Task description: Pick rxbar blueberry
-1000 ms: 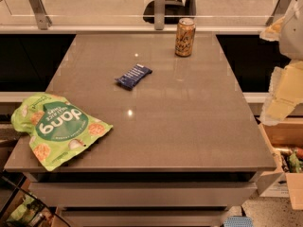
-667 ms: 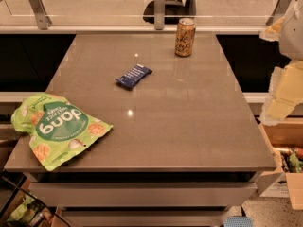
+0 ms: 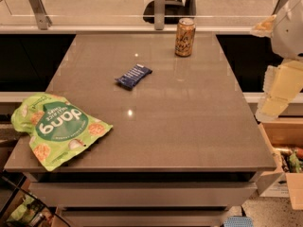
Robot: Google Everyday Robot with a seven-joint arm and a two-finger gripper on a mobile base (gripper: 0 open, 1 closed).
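Lying flat on the gray table [image 3: 189, 126], the snack bar [image 3: 134, 76] sits in front of the can [image 3: 185, 37] and to its left, well apart from it. The gripper [image 3: 279, 91] hangs off the table's right edge, to the right of the can and nearer the camera than it. It is fully parted. From the gripper, the bar lies far to the left across the tabletop and a little farther back. Its long axis runs slantwise, near-left end to far-right end, tilting loosely toward the can's side. As I judge it, the single arm must reach leftward over bare tabletop, turning to grip across the bar's narrow width. Nothing blocks that path, since the can stands behind it. The green bag [image 3: 57, 126] lies much farther from the can, overhanging the near-left corner.
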